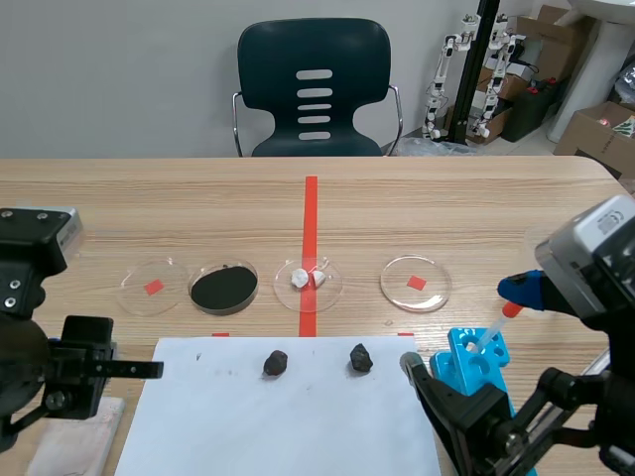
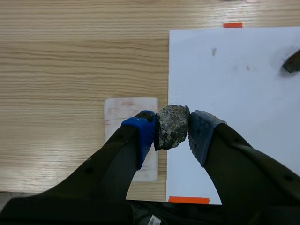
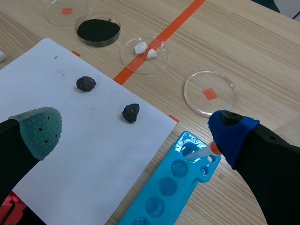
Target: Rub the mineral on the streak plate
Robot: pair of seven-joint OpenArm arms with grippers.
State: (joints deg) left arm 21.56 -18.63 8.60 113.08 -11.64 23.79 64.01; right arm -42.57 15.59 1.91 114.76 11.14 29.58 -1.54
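Sitting pinched in left claw [image 2: 172,134], mineral [image 2: 171,124]

- Left arm [image 1: 30,362]: low at the near left, gripper pointing toward the middle.
- Left gripper [image 2: 172,129]: blue pads pressed on either side of a grey stone [image 2: 171,122].
- Right arm [image 1: 595,288]: low at the near right.
- Right gripper [image 3: 136,133]: fingers spread wide; one pad grey-green, one blue.

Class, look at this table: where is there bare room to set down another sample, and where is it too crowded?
Free: the table beyond the row of dishes, and the white sheet nearer than its two dark rocks. Crowded: the dish row itself and the blue rack by the sheet's right edge.
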